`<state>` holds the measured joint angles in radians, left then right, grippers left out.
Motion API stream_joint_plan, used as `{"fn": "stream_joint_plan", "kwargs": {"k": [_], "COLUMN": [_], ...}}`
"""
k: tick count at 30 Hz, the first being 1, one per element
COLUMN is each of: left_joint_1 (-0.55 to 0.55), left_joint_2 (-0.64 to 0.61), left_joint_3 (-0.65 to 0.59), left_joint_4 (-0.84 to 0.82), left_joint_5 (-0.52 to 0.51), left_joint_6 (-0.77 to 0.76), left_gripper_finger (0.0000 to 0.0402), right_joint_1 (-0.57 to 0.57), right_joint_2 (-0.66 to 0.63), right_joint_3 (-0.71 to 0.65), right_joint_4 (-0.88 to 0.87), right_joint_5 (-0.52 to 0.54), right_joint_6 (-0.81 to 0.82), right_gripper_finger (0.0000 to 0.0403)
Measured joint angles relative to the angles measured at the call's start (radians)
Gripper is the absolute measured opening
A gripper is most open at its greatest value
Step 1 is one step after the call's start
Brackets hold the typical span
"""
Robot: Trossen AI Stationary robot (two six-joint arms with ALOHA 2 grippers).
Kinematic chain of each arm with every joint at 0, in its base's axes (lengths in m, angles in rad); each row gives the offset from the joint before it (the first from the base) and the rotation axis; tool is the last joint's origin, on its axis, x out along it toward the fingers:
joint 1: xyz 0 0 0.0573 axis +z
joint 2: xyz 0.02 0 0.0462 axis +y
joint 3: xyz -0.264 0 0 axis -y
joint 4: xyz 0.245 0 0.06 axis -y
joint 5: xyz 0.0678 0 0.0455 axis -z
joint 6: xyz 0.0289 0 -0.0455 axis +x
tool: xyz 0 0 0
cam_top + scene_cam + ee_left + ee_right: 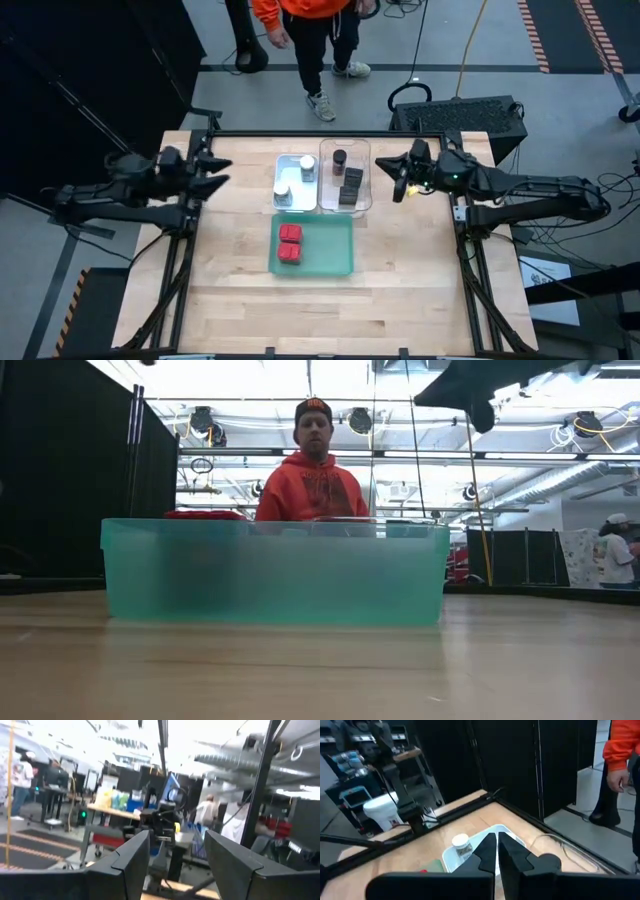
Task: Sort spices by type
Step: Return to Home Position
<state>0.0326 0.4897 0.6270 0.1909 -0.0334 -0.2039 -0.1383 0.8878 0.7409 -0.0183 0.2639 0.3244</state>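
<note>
Three trays sit mid-table. The white tray [278,166] holds two white-lidded jars [307,168] [282,196]; one jar [461,844] also shows in the right wrist view. In the clear tray [364,172] stand a brown dark-lidded jar [340,158] and two dark grey tins [352,178] [348,196]. Two red tins [290,232] [290,253] rest in the green tray [330,248]. My left gripper [226,170] [177,840] hovers open, left of the trays, holding nothing. My right gripper [385,165] [497,840] hovers shut, right of the clear tray, also with nothing in it.
A person in an orange hoodie [310,30] [312,485] stands just beyond the table's far edge. In the low view the green tray's wall [275,570] fills the middle. Bare wood lies toward the near edge [320,310] and beside the trays.
</note>
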Motion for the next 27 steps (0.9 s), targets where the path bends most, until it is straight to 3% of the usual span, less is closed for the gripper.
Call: {"fn": "stream_joint_plan", "kwargs": {"k": [2, 9, 14, 17, 27], "left_joint_1": [0.002, 0.002, 0.002, 0.002, 0.000], "left_joint_2": [-0.060, -0.295, -0.489, -0.485, -0.465], "left_joint_3": [-0.028, -0.053, -0.053, -0.029, -0.111], "left_joint_4": [-0.001, -0.063, -0.229, -0.351, -0.321], "left_joint_5": [0.000, -0.050, -0.111, -0.171, -0.154], "left_joint_6": [0.001, 0.058, 0.089, 0.100, 0.082], "left_gripper_finger": [0.0196, 0.0196, 0.0196, 0.0196, 0.0196], "right_joint_1": [0.001, 0.042, 0.034, 0.034, 0.029], "right_joint_2": [-0.020, -0.085, -0.147, -0.218, -0.531], "right_joint_3": [-0.002, -0.002, -0.042, -0.116, -0.493], "right_joint_4": [0.000, -0.046, -0.075, -0.015, 0.330], "right_joint_5": [0.000, 0.000, -0.003, -0.007, -0.003], "right_joint_6": [-0.004, -0.351, -0.449, -0.476, -0.460], "right_gripper_finger": [0.0000, 0.0000, 0.0000, 0.0000, 0.0000]}}
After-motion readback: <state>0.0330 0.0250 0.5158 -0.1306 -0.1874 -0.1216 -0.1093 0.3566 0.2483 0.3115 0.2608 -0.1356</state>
